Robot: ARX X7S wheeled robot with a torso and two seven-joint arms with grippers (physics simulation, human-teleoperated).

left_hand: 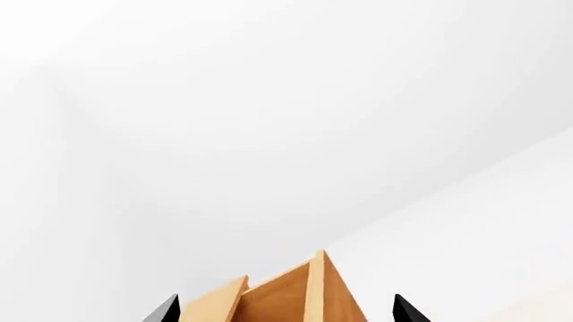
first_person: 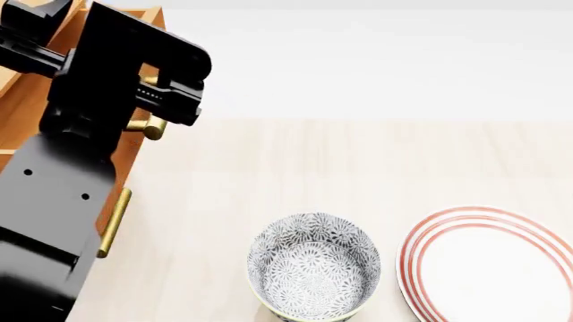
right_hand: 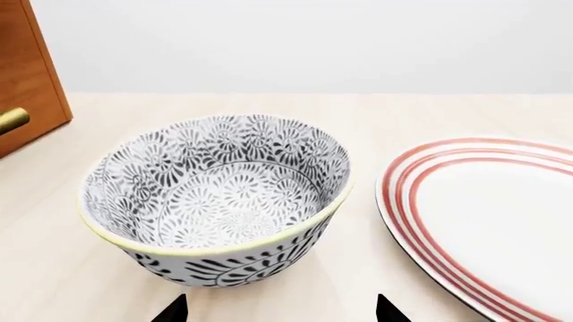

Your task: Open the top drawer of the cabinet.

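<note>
Pale wood table runs under a white wall, with the cabinet at the head view's upper left. Its top drawer looks already pulled out, judging by the light inner boards. The left hand sits by the brass handle, fingers spread around open air. The right hand, spread too, waits before the bowl, near the plate; mid-table stays free.
</note>
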